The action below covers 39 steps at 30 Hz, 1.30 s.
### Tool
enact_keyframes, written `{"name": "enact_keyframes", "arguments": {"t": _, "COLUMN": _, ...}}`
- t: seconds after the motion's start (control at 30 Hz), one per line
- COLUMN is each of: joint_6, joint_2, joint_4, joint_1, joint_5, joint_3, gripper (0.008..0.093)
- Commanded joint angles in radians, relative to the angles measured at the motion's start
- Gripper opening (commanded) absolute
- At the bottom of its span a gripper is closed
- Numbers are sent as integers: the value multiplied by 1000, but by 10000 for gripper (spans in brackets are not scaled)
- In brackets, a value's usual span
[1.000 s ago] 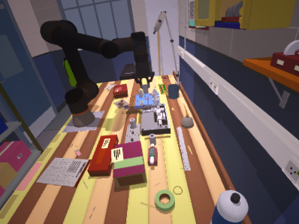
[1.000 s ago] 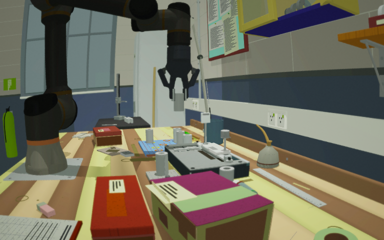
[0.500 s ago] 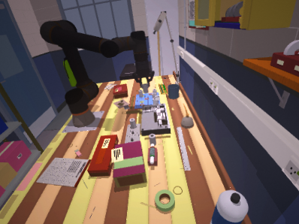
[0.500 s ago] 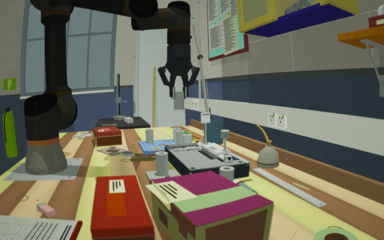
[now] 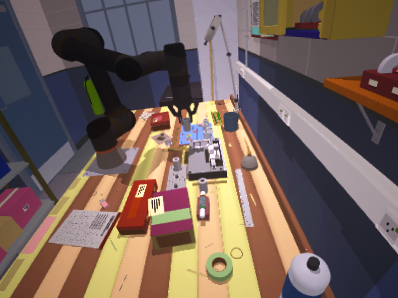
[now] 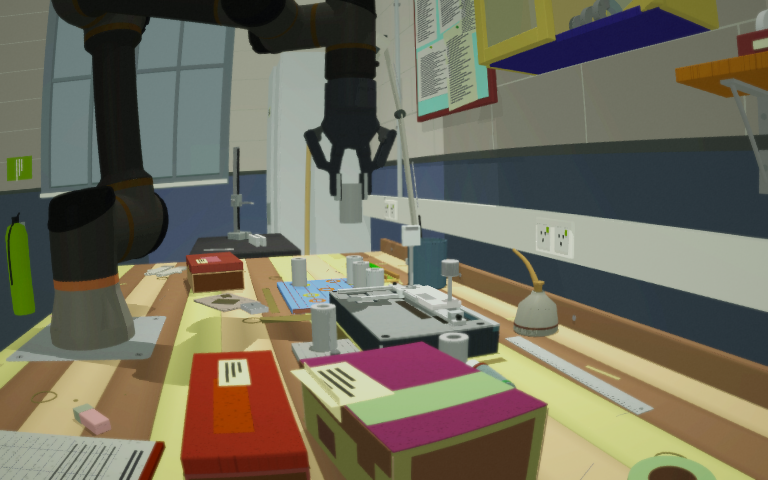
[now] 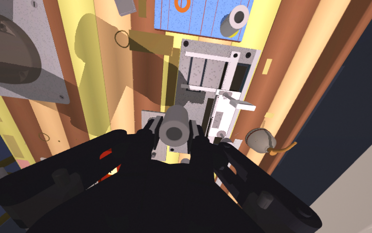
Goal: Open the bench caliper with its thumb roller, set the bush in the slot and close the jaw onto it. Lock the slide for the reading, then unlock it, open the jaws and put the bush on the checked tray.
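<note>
The grey bush [image 6: 350,202] hangs high above the bench, over the left edge of the bench caliper, in front of the blue mat [image 6: 308,294]. I grip the bush upright by its upper part in my gripper [image 6: 351,187], closed around it. In the wrist camera the bush [image 7: 174,130] points down toward the caliper [image 7: 216,90], whose white slide [image 7: 220,118] sits at the near end of the grey base. Several other grey bushes [image 6: 362,271] stand on the mat. The small grey tray [image 5: 176,179] lies left of the caliper with a bush standing on it.
The bench's raised right edge [image 6: 623,339] runs past the caliper, with an oil can [image 6: 535,314] and a steel ruler [image 6: 577,373] beside it. A magenta and green box [image 6: 419,407] and a red box [image 6: 240,413] lie nearer. The robot base [image 6: 90,317] stands left.
</note>
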Motion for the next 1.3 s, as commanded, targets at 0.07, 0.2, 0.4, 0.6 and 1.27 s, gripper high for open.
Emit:
{"name": "enact_keyframes", "arguments": {"t": 0.07, "joint_6": -81, "joint_2": -21, "joint_4": 3, "joint_1": -83, "joint_5": 0, "joint_3": 15, "gripper": 80}}
{"name": "enact_keyframes", "arguments": {"t": 0.2, "joint_6": -195, "joint_2": -38, "joint_4": 6, "joint_1": -196, "joint_5": 0, "joint_3": 29, "gripper": 80}}
{"name": "enact_keyframes", "arguments": {"t": 0.4, "joint_6": -327, "joint_2": -41, "joint_4": 7, "joint_1": -328, "joint_5": 0, "joint_3": 31, "gripper": 80}}
{"name": "enact_keyframes", "arguments": {"t": 0.6, "joint_6": -384, "joint_2": -37, "joint_4": 6, "joint_1": -384, "joint_5": 0, "joint_3": 28, "gripper": 80}}
{"name": "enact_keyframes", "arguments": {"t": 1.27, "joint_6": -391, "joint_2": 81, "joint_4": -289, "joint_1": -391, "joint_5": 0, "joint_3": 203, "gripper": 80}}
